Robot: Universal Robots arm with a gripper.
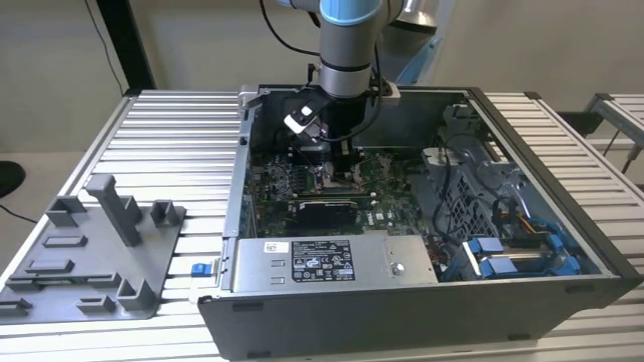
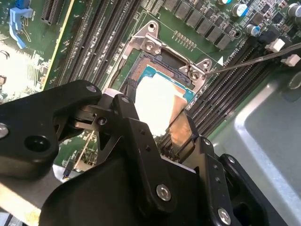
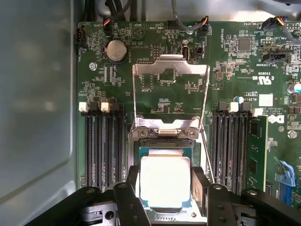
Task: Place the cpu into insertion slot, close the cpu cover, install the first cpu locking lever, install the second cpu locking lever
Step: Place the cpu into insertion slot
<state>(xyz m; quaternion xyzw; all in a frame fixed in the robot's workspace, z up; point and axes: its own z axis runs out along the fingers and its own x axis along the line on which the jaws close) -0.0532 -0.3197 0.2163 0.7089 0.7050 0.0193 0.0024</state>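
Exterior view. Arm comes down into the open case (image 1: 403, 317), which lies on a ribbed table (image 1: 171, 151). Gripper (image 1: 337, 167) is low over the board (image 1: 397, 188), towards the exterior view's left of the case. Grey tray (image 1: 90, 256) sits on the table outside the case, well apart, on the exterior view's left. Fingers too small here to read.

Second wrist view. Two black fingers (image 2: 184, 129) flank the cpu (image 2: 162, 96), one at each of two opposite edges, both seeming to touch it. Gripper (image 2: 156, 107) reads as clamped on the chip. The cpu's silver face is glare-white, with a teal edge showing at its far side. It is held just above the slot (image 2: 146, 66), whose dark-gold contact field shows beyond the chip. A thin metal rod (image 2: 254, 59) runs out from the slot's corner.

First wrist view. Cpu (image 3: 165, 172) squarely over the slot (image 3: 155, 142), gripper (image 3: 165, 188) pinching it by its sides. Cover (image 3: 170, 60) is swung open, hinged at the slot's far rim, its cut-out showing green board through it. Memory slots (image 3: 101, 146) run along both sides of the slot.
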